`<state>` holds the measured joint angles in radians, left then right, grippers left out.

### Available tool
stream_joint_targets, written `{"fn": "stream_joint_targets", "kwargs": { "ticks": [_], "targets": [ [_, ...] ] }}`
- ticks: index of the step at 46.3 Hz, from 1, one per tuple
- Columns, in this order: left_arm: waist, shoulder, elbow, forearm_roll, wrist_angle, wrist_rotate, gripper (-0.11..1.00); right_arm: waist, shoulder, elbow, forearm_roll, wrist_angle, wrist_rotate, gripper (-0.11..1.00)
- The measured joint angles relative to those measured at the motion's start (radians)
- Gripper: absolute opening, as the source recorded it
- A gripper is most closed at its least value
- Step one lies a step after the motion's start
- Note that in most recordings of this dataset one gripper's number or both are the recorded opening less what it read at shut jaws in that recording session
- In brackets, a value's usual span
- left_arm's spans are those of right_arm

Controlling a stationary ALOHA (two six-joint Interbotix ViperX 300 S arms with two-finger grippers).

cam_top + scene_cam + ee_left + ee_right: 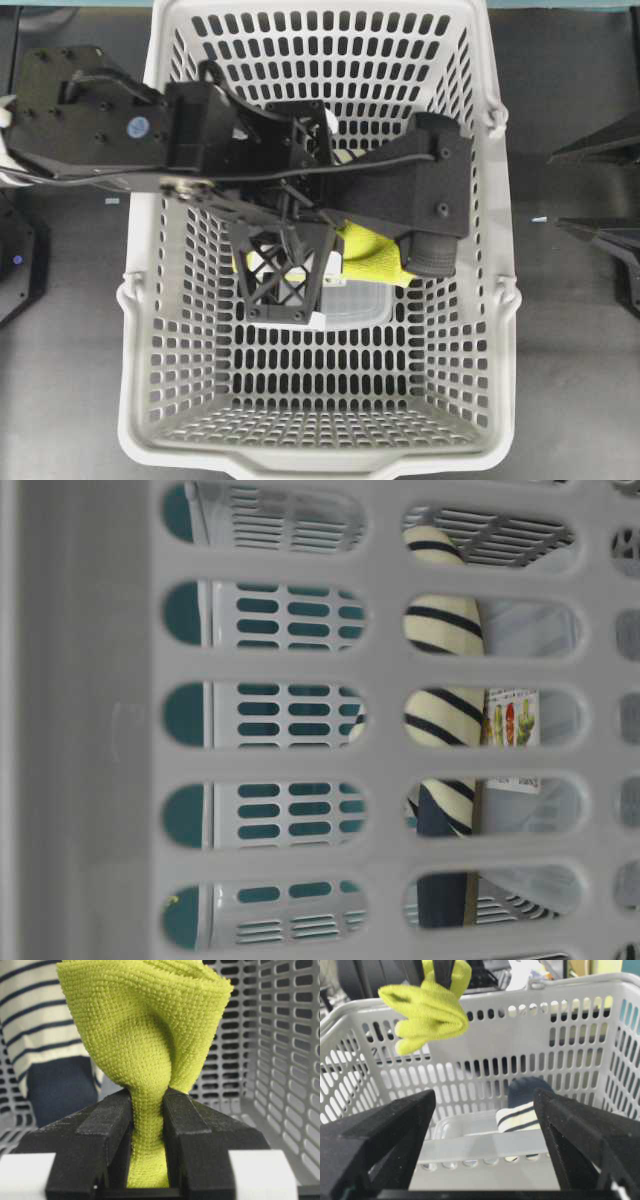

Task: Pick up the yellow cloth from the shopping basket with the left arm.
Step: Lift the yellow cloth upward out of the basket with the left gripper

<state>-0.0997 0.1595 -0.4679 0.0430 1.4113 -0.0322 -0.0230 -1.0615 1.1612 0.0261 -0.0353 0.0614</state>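
The left gripper [147,1160], black with flat fingers [100,1130] and white end blocks, is clamped on the small yellow-green terry cloth [145,1035]. A narrow twist of the fabric is pinched between the two jaws, and the rest billows out beyond the fingertips in a bunched, folded mass. In the right wrist view the yellow-green cloth [427,1005] hangs in the air from the pinching fingers, level with the rim of the far wall and clear of the floor of the large light-grey plastic shopping basket [570,1025]. From overhead, the cloth [370,255] shows just beside the lattice-patterned part of the left arm [285,270], which reaches into the basket [150,400] from its left rim.

Beyond the jaws and to their left in the left wrist view lies a navy-and-cream striped slipper [35,1035] against the slotted basket wall. The table-level view shows the same slipper [440,710] through the wall slots, next to a clear plastic container with a printed label [510,720].

The right gripper [485,1125], black with broad angular fingers, stands with its jaws wide apart and nothing between them, outside the basket and facing its wall.
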Motion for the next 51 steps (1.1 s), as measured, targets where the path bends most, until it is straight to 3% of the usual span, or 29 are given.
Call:
{"fn": "stream_joint_targets", "kwargs": {
  "ticks": [51],
  "targets": [
    [0.005,0.006,0.0,0.0,0.011,-0.023,0.15,0.0,-0.017,0.0,0.0,0.011,0.0,0.75]
  ]
}}
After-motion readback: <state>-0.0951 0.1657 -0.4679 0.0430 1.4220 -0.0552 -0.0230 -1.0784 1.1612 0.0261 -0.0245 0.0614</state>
